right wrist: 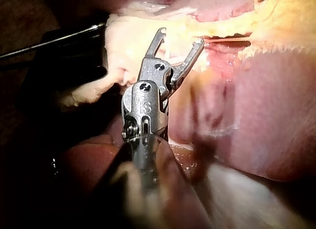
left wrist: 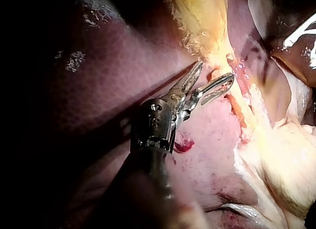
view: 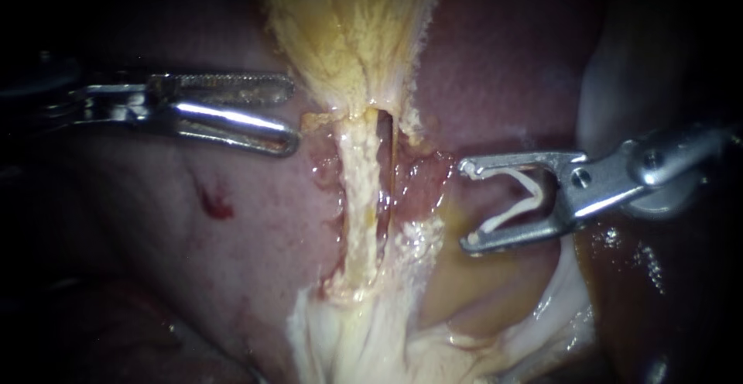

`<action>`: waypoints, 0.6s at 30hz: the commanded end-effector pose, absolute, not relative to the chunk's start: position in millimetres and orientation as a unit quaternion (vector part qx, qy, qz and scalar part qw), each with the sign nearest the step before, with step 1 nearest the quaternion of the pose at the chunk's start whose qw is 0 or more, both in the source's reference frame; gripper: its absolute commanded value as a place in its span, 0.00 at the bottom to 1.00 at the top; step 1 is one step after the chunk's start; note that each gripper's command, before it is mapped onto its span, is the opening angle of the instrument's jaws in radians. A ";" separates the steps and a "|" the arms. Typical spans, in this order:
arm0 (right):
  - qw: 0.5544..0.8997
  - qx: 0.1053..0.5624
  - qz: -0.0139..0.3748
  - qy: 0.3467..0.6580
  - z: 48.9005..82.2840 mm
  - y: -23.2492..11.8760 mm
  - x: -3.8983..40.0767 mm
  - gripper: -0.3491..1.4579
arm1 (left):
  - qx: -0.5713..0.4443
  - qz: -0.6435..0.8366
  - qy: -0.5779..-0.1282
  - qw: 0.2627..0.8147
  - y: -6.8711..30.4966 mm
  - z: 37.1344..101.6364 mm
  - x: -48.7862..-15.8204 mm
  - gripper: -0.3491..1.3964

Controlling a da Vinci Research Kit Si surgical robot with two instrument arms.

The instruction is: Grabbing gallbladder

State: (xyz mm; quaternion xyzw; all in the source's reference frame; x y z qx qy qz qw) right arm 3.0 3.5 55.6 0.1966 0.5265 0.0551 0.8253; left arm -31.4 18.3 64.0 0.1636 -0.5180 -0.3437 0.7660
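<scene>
Yellow and fibrous, the gallbladder (view: 348,36) lies on the liver (view: 232,237) and narrows into a pale tube (view: 360,198). Its long axis runs crosswise to both shafts.

In the endoscope view, the left instrument (view: 292,114) has parted, empty jaws just beside that narrowing, so it looks the nearer one. The right instrument (view: 466,204) stands off beside the tube, its wide jaws seating a white clip (view: 507,217).

In the left wrist view, the gallbladder sits just ahead of the gaping jaws.

In the right wrist view, the jaws gape toward the tube, and the gallbladder is well off to one side.
</scene>
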 end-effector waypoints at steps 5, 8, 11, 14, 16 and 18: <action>0.825 0.197 0.055 0.527 55.6 3.5 3.0 0.45 | 0.155 -0.342 -0.518 0.769 18.2 64.4 -32.7 0.46; 0.825 0.197 0.055 0.527 55.6 3.5 3.0 0.45 | 0.157 -0.340 -0.519 0.769 18.0 64.9 -33.7 0.46; 0.825 0.197 0.055 0.527 55.6 3.5 3.0 0.45 | 0.157 -0.335 -0.520 0.770 17.6 65.4 -34.3 0.46; 0.825 0.197 0.055 0.527 55.6 3.5 3.0 0.45 | 0.152 -0.331 -0.522 0.771 17.5 65.8 -34.9 0.46; 0.825 0.197 0.055 0.527 55.6 3.5 3.0 0.45 | 0.148 -0.326 -0.523 0.774 17.5 66.1 -35.2 0.45; 0.825 0.197 0.055 0.527 55.6 3.5 3.0 0.45 | 0.147 -0.323 -0.521 0.776 17.4 66.4 -35.3 0.45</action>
